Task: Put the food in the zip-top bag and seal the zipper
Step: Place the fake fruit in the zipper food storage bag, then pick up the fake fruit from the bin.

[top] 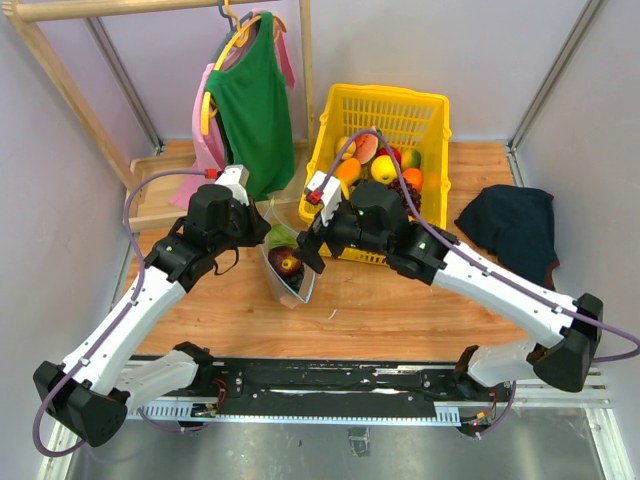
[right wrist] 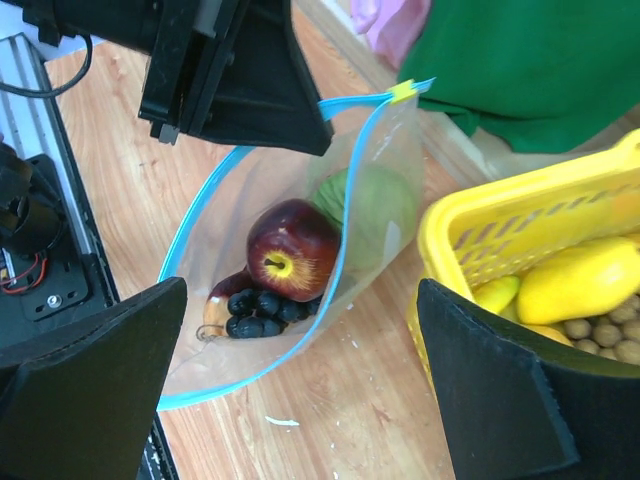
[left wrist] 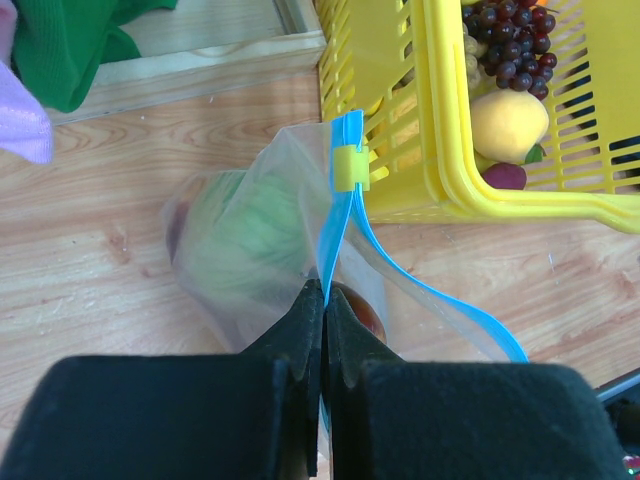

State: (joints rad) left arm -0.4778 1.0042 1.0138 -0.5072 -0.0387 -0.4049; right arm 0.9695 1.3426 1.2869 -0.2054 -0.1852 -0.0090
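The clear zip-top bag (top: 287,265) stands on the wooden table beside the yellow basket, mouth open. My left gripper (left wrist: 324,290) is shut on its light-blue zipper strip (left wrist: 345,215), just below the yellow slider (left wrist: 350,168), and holds that edge up. In the right wrist view the bag (right wrist: 250,180) holds a red apple (right wrist: 290,248), dark grapes (right wrist: 262,312), a leafy green vegetable (right wrist: 378,205) and a reddish-brown piece (right wrist: 222,298). My right gripper (right wrist: 303,300) is open and empty above the bag's mouth, and it also shows in the top view (top: 312,250).
The yellow basket (top: 328,150) with several more toy fruits stands right behind the bag, close to my right gripper. A green garment (top: 252,100) and a pink one hang on a wooden rack at the back left. A dark cloth (top: 515,225) lies at the right.
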